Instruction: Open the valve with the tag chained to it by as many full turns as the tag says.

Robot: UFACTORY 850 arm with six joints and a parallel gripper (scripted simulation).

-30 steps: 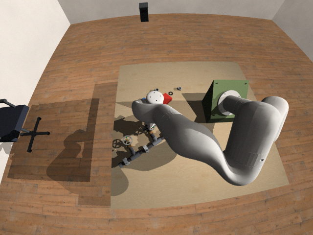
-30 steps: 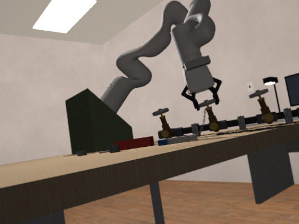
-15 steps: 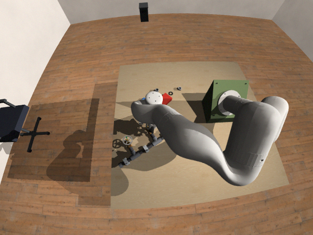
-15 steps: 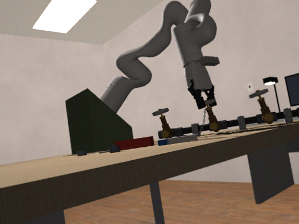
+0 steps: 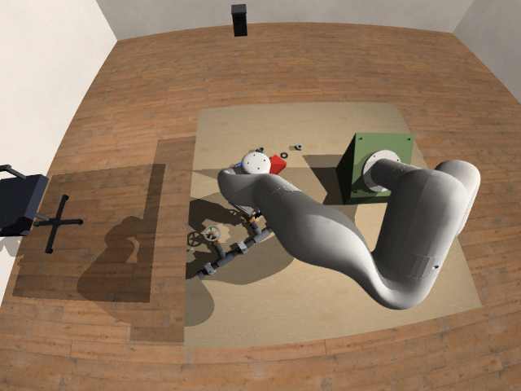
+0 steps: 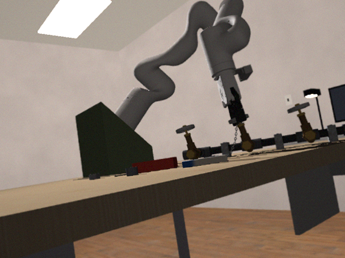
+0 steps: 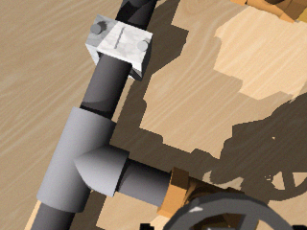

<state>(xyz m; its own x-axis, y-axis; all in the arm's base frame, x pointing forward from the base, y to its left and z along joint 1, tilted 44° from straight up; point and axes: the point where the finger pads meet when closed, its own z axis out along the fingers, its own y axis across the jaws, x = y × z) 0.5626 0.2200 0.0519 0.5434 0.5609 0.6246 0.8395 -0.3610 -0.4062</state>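
Three brass valves stand on a dark pipe (image 6: pixel 267 141) along the table. In the exterior view my gripper (image 6: pixel 238 121) points down on the middle valve (image 6: pixel 245 139) and is shut on its handwheel, which the black fingers hide. A chain (image 6: pixel 234 139) hangs from this valve; I cannot see the tag. The left valve (image 6: pixel 188 139) and the right valve (image 6: pixel 303 122) stand free with their handwheels level. In the wrist view the grey handwheel rim (image 7: pixel 221 216) fills the bottom edge, above the brass stem (image 7: pixel 175 194) and a pipe tee (image 7: pixel 77 163). From above, my arm covers the held valve; one free valve (image 5: pixel 210 226) shows.
A green block (image 5: pixel 374 168) holds the arm's base. A red block (image 5: pixel 277 164), a blue and grey flat piece (image 6: pixel 204 161) and small nuts (image 5: pixel 298 147) lie in front of the pipe. White clamps (image 7: pixel 120 43) fix the pipe to the table. An office chair (image 5: pixel 20 206) stands off the table's left.
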